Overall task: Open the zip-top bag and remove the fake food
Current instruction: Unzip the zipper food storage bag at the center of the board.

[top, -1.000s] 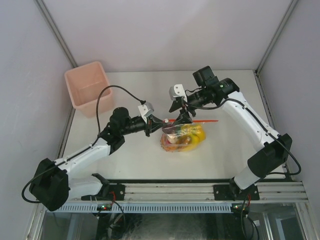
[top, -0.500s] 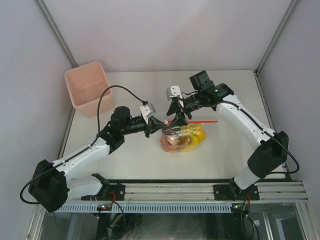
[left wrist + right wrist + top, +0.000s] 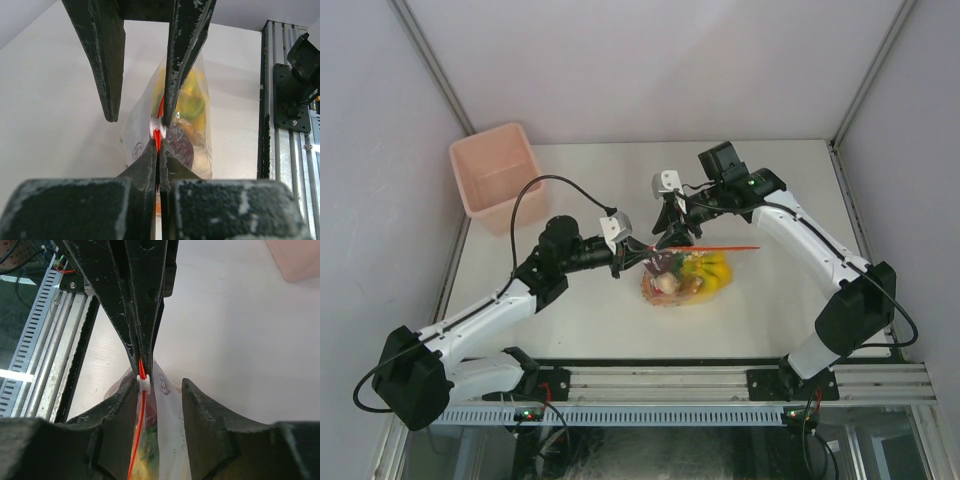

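We've got the left gripper (image 3: 158,155) pinched tight on the red zip strip (image 3: 730,247) of the zip-top bag (image 3: 682,288), which sits mid-frame in the top view on the table (image 3: 580,310). The right gripper (image 3: 162,390) is spread, with one finger against the little white slider (image 3: 144,382). Our worry is that the thin crinkly film is slick, so the pinch could slip or the finger could skip over the slider. The fake food (image 3: 708,270), lumpy glossy plastic, is all inside.

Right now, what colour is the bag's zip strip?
The zip strip is red-orange, clearest from the left wrist.
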Robot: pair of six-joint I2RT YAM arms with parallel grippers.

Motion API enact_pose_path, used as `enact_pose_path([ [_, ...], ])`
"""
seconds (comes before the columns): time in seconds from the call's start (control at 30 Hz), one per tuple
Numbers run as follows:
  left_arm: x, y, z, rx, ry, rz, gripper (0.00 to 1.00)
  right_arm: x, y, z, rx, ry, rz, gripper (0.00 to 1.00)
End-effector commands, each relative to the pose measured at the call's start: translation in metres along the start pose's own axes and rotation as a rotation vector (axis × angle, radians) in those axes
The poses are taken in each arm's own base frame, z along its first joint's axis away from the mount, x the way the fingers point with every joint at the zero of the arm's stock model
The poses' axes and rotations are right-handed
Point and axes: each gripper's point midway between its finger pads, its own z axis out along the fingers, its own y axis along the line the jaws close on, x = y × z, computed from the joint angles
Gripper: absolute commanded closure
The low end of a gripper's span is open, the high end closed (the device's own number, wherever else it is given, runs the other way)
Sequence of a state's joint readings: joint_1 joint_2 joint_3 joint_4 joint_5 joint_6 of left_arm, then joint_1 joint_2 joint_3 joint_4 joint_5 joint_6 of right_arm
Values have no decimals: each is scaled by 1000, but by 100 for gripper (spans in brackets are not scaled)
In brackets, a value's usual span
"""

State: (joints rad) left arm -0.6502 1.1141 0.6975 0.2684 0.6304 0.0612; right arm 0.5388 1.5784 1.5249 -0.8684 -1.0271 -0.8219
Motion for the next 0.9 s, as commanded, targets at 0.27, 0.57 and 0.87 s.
enact_pose_path([
  [0.27,-41,4,0,-23,-94,103,100,-8,10,1,-13,-36,-31,71],
  [0.57,-39,6,0,-35,-88,106,100,-11,16,2,-29,-41,-39,90],
  [0.87,-40,12,-2,-67,-74,115,100,-9,12,-6,19,-12,-65,100],
])
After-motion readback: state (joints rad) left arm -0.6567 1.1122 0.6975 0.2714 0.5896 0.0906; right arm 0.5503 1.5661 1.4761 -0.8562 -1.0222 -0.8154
